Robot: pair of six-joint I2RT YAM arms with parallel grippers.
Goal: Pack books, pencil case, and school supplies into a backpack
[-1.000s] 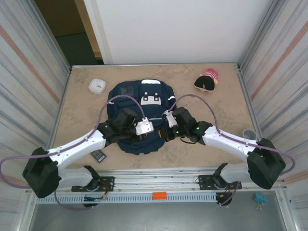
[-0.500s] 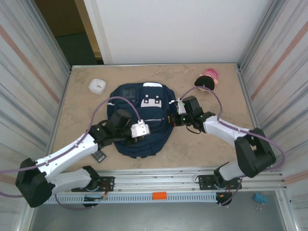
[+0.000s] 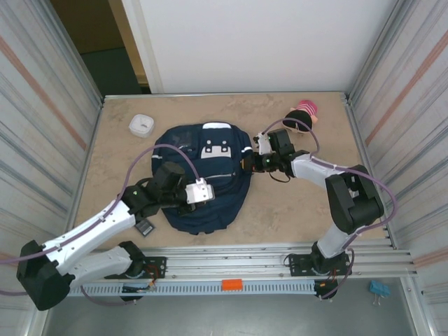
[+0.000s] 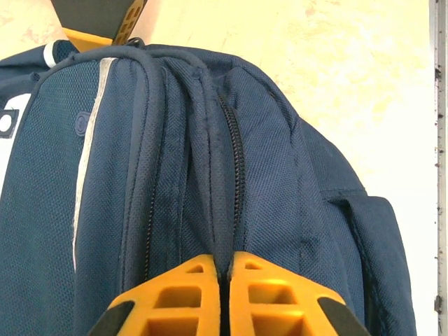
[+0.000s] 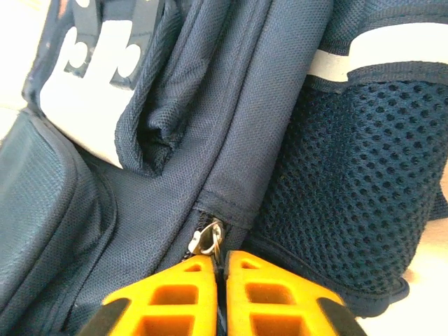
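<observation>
**Position.** The backpack (image 3: 206, 175) lies flat at mid-table, front face up. A black slab (image 3: 143, 226) sits on the table just beside its near-left corner, outside the bag.

**Tools.** The left gripper (image 4: 225, 264) has its fingers pressed together on a ridge of fabric (image 4: 213, 175) beside the zip track (image 4: 236, 161), on the bag's lower middle part. The right gripper (image 5: 220, 260) is closed at the tips on the metal pull (image 5: 207, 240), low on the right flank next to the mesh pocket (image 5: 350, 196).

**Step in hand, as judged.** One arm anchors the bag while the other works the main zip. With a supply item left outside, opening seems more likely than closing, but the frames do not settle the direction.

**Recommendations.**
- Draw the pull along the line of the track, not away from the bag. The hold is at the very fingertips and looks liable to slip.
- Keep the left hold firm and pull gently the opposite way, so the fabric is taut and the slider runs without bunching.
- Watch the flap over the track, which could snag.
</observation>
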